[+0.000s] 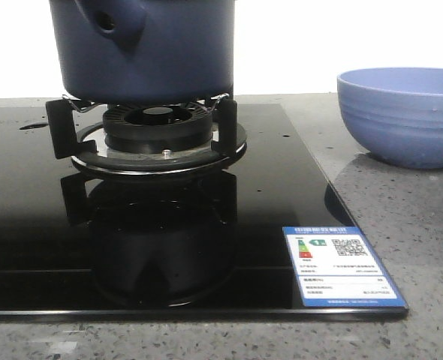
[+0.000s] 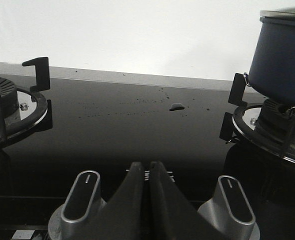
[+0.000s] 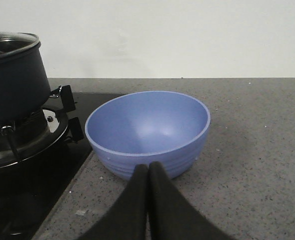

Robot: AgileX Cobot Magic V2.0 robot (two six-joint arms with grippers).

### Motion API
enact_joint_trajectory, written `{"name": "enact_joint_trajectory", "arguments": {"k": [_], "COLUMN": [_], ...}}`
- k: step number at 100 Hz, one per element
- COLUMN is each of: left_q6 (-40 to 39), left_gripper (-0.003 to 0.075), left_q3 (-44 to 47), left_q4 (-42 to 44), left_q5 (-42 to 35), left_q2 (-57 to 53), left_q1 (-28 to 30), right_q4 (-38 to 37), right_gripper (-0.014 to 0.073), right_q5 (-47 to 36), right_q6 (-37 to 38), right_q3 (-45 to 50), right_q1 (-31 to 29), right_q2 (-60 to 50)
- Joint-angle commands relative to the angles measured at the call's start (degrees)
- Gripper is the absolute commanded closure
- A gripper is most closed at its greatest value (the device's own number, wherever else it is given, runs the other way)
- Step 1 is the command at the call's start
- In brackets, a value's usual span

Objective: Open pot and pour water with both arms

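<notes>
Sitting lidded on the burner, pot steady for uncovering, bowl at its three o'clock for pouring, left gripper and right gripper pressed closed, empty.

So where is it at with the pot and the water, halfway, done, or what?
Hard to call. The pot sits on the burner with its glass lid on, and the blue bowl beside the stove looks dry. Both grippers, left and right, are shut and hold nothing. That fits a pot waiting to be opened, or one closed again. Water drops lie on the stove top.
</notes>
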Motion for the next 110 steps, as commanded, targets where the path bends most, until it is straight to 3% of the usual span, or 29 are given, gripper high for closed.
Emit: {"name": "enact_joint_trajectory", "arguments": {"k": [1,31,37,49,58,90,110], "left_q6": [-0.6,-0.6,-0.6,-0.6,-0.6,-0.6,-0.6], "left_gripper": [0.0741,0.0741,0.0741,0.0741,0.0741,0.0741,0.0741], "left_q3": [1.9,1.9,1.9,1.9,1.9,1.9,1.9], "left_q4": [-0.1,-0.1,-0.1,-0.1,-0.1,-0.1,-0.1], "left_q5": [-4.6,-4.6,-4.6,-4.6,-4.6,-4.6,-4.6], "left_q2": [-1.6,-1.6,-1.6,-1.6,-1.6,-1.6,-1.5], "left_q1": [-0.5,-0.5,-0.5,-0.5,-0.5,-0.5,-0.5], "right_q4": [0.9,-2.0,-5.5,-21.2,-26.6,-33.6,-35.2], "right_gripper": [0.0656,0.0656,0.0656,0.0657,0.0657,0.0657,0.0657], "right_q5": [-3.9,-5.7,-7.7,-14.1,-19.3,-22.9,-16.7], "right_q6": [-0.5,0.4,7.0,22.7,27.0,28.7,28.7], "right_q3": [-1.4,-1.3,-1.2,2.1,6.4,18.7,18.5], "right_q1": [-0.2,-0.2,-0.2,-0.2,-0.2,1.6,1.6], "right_q2": [0.5,0.5,0.6,0.6,0.6,-8.8,-8.7]}}
